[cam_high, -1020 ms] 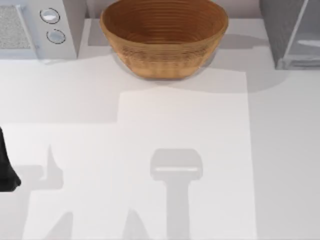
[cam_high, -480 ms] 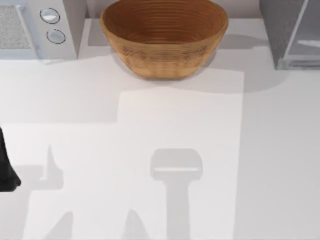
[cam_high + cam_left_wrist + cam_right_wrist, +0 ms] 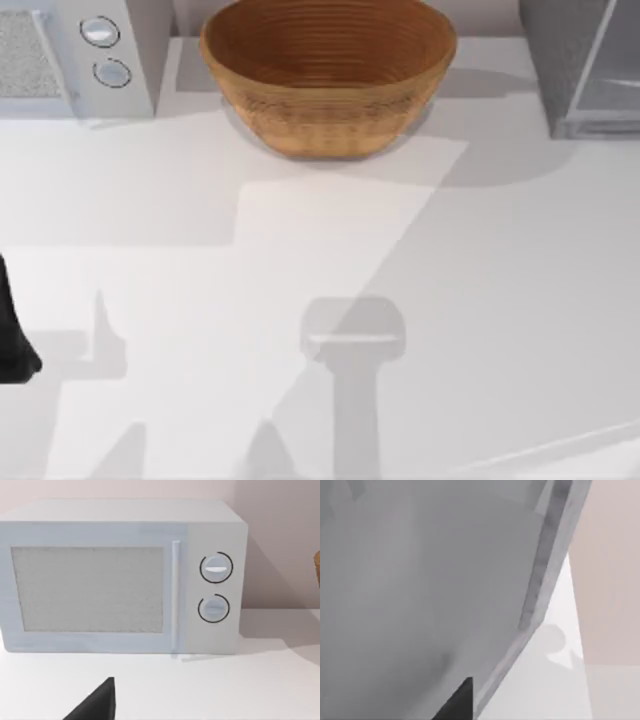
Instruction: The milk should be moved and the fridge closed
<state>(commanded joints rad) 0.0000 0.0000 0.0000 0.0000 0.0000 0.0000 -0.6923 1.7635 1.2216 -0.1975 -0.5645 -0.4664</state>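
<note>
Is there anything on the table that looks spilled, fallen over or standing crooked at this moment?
Nothing stands out. The wicker bowl sits upright at the back of the table, the white microwave stands square at the back left with its door shut, and the fridge stands at the back right. No spill or damage is visible.

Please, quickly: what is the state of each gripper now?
Left gripper: parked at the table's left edge, facing the microwave; cannot be told.
Right gripper: against the fridge door; cannot be told.
</note>
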